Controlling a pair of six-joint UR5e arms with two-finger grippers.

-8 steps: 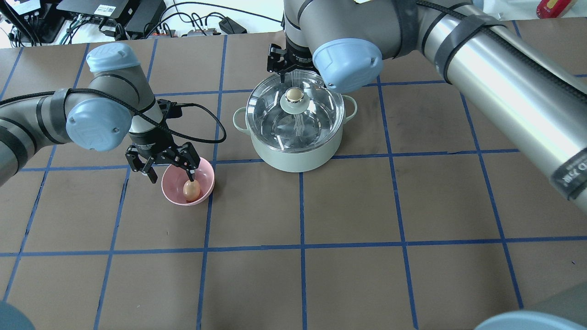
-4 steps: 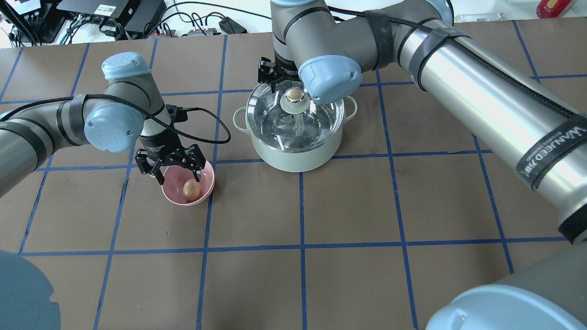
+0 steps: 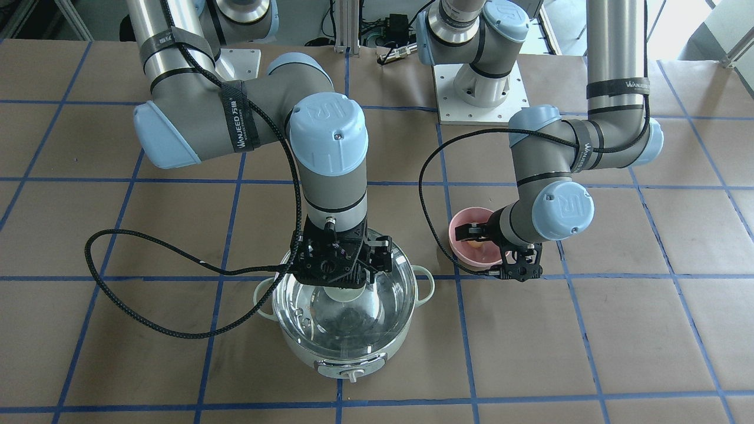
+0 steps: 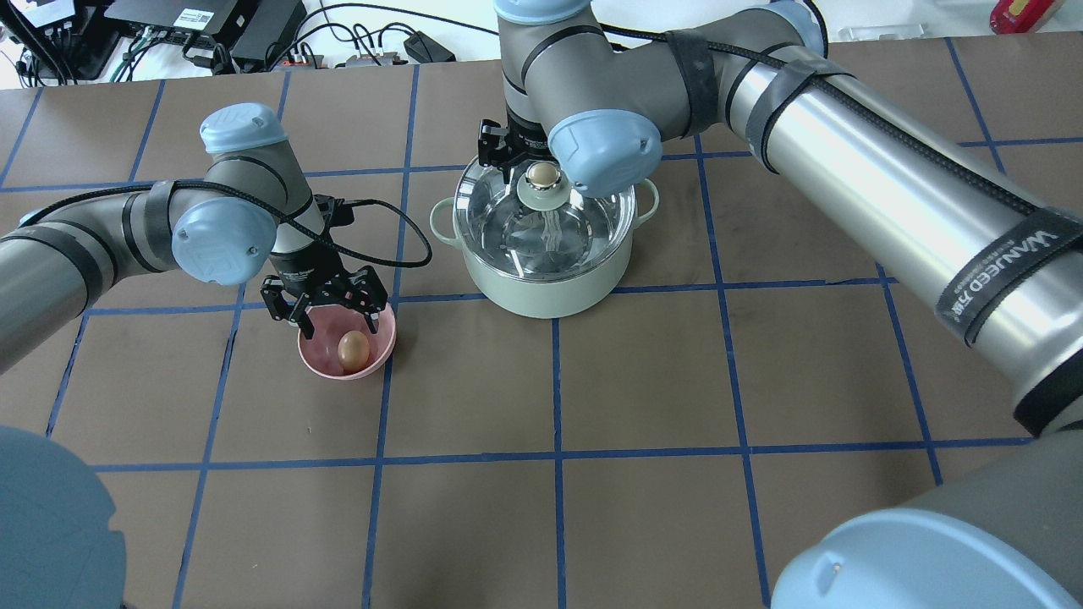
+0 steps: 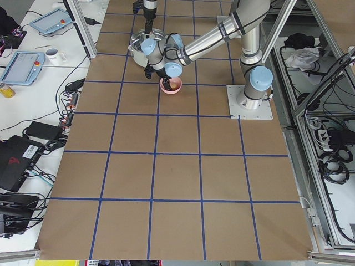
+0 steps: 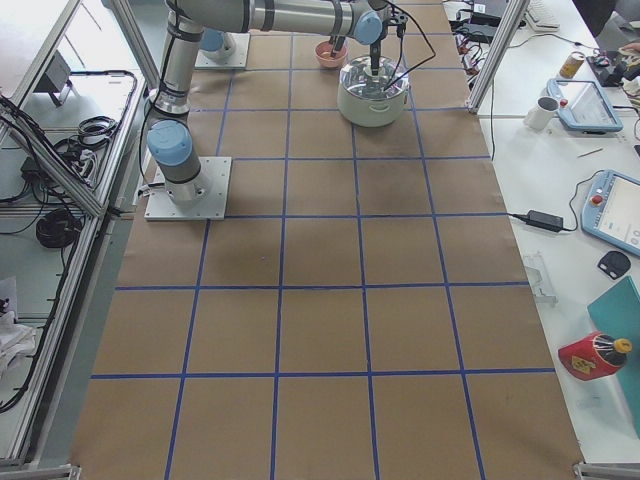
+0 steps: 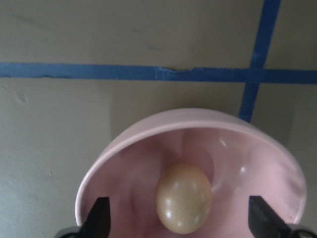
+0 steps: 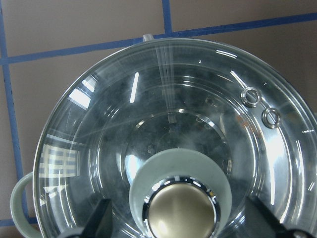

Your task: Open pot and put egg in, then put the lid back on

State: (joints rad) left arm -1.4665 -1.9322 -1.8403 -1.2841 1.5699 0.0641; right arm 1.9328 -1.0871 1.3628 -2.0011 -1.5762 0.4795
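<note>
Currently L gripper (image 4: 332, 320) spread wide, straddling egg (image 7: 184, 197) in bowl (image 7: 163, 121) just below; egg light, slick, fragile, so pinch gently at mid. R gripper (image 3: 343, 277) wide, flanking knob (image 8: 179, 208). Glass lid (image 8: 148, 99) on pot (image 4: 541, 288), heavyish; lift by knob.

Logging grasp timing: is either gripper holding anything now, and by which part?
Nothing is held. The left gripper hangs open at the pink bowl, clear of the egg; the right gripper is open over the lid, clear of its knob.
</note>
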